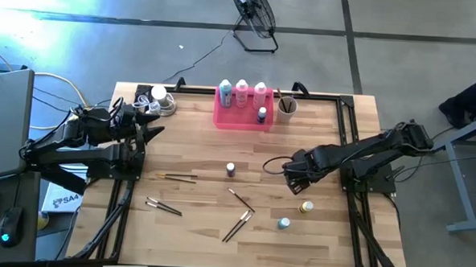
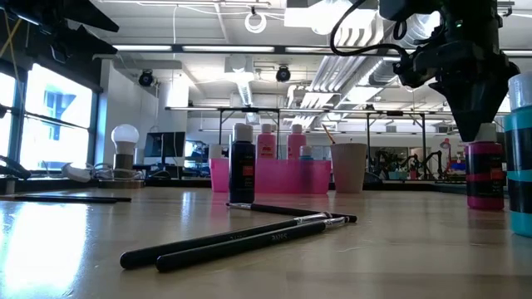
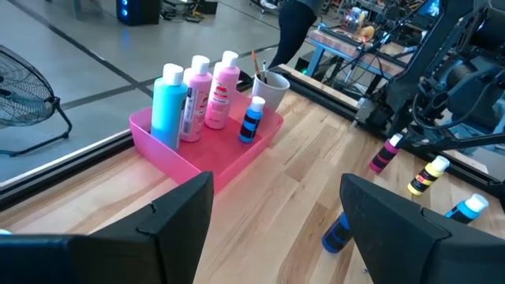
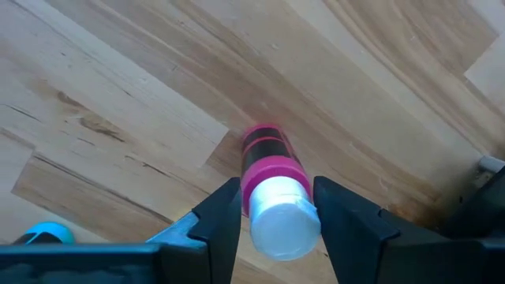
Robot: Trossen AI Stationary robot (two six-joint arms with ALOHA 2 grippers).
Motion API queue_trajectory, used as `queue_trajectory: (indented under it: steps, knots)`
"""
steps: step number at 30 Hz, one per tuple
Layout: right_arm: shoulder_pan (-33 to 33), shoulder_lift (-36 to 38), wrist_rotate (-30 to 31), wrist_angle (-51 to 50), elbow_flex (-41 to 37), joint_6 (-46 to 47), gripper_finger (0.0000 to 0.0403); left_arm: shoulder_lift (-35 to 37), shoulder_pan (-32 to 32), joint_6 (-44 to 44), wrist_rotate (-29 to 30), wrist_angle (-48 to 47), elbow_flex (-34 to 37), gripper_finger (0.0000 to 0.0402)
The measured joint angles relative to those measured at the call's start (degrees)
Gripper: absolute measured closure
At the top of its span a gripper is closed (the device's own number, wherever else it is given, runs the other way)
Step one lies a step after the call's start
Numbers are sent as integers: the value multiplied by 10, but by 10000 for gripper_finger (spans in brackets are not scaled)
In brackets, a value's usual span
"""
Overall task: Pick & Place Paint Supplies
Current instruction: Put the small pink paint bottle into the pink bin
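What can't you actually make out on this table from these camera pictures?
- High view: the right gripper covers the magenta bottle, so it cannot be seen there.
- Low view: the teal bottle is cut off by the picture's right edge.
- Left wrist view: the open left gripper hides part of a blue bottle.
- All views: bottle labels are too small or blurred to read.

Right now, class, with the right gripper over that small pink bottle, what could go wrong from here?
1. The right gripper straddles the pink bottle near its white cap; closing that high up might tip it instead of gripping it.
2. The yellow bottle and teal bottle stand close by, so a sideways swing could knock them over.
3. Loose brushes lie to the left of the pink bottle; a low carry might scatter them.
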State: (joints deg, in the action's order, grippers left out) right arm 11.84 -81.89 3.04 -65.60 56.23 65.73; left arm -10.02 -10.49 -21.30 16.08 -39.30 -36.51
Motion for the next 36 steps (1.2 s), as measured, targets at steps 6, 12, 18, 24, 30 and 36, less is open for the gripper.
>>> queue_trajectory:
  steps: [6, 12, 18, 24, 30, 36]
  knots:
    - [0, 0, 0, 1, 0, 0, 251, 0, 0, 0, 0, -17, 0, 130]
    - [0, 0, 0, 5, 0, 0, 251, 0, 0, 0, 0, -25, 0, 130]
    - [0, 0, 0, 5, 0, 0, 273, 0, 0, 0, 0, -25, 0, 130]
    - [0, 0, 0, 5, 0, 0, 291, 0, 0, 0, 0, -25, 0, 130]
    - [0, 0, -1, 5, 0, 3, 263, 0, 0, 0, 0, -27, 0, 130]
    - [0, 0, 0, 5, 0, -32, 270, 0, 0, 0, 0, -29, 0, 130]
